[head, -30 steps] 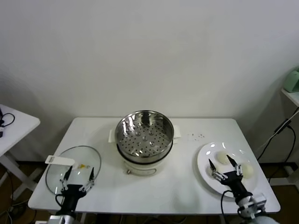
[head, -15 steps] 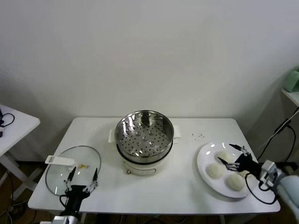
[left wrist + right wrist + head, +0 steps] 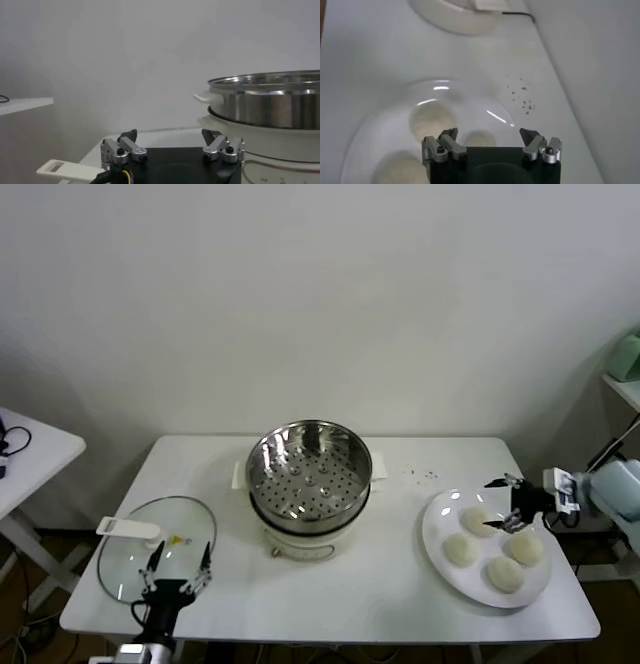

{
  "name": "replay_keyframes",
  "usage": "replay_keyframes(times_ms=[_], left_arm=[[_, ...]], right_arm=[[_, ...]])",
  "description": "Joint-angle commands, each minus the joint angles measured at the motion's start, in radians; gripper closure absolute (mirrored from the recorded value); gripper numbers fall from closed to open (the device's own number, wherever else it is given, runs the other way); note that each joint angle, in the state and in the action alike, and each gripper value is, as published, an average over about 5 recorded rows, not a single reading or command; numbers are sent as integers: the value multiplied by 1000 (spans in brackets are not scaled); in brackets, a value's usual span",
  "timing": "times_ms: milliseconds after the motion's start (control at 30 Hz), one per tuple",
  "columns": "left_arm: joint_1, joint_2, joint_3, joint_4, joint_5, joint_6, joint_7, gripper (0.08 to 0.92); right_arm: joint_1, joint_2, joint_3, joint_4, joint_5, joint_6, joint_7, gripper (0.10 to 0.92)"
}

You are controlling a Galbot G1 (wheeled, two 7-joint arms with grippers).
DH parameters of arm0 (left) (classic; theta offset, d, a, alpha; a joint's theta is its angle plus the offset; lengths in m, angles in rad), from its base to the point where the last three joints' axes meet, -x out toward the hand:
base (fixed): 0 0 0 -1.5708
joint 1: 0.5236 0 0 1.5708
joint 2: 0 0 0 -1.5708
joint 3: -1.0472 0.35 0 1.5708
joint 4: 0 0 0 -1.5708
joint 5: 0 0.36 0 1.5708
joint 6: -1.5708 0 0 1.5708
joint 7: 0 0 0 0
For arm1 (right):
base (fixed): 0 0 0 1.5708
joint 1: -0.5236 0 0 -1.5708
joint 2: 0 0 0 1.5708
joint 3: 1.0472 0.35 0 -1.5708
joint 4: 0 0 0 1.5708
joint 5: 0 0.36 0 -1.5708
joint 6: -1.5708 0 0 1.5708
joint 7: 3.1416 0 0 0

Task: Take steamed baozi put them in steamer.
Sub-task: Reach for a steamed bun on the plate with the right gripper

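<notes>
Four cream-white baozi lie on a white plate (image 3: 438,522) at the table's right: one at the far left of the plate (image 3: 474,520), one nearer (image 3: 460,551), one at the right (image 3: 525,547) and one at the front (image 3: 504,574). My right gripper (image 3: 495,504) reaches in from the right, open and empty, well above the plate's far side. In the right wrist view (image 3: 490,135) a baozi (image 3: 477,139) lies below, between the open fingers, and another (image 3: 432,120) lies beside it. The steel steamer (image 3: 310,474) stands mid-table and holds no baozi. My left gripper (image 3: 178,569) is open at the front left.
A round glass lid (image 3: 155,546) with a white handle (image 3: 128,528) lies at the front left, under my left gripper. The steamer's side (image 3: 270,102) shows at the right of the left wrist view. Dark crumbs (image 3: 420,475) dot the table behind the plate.
My right arm has swung from the table's front edge round to the right side, its gripper now over the plate's far part, uncovering all the baozi. The left gripper has barely moved.
</notes>
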Motion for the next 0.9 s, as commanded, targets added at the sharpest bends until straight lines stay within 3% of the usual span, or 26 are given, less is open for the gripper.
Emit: replay_keyframes(times_ms=[33, 900], left_arm=[[-3, -1, -2, -5, -5, 6, -2, 177], [-26, 1, -3, -7, 0, 34, -15, 177]], right_arm=[[461, 120, -545, -255, -107, 44, -134, 203], [276, 229, -443, -307, -187, 40, -67, 203]])
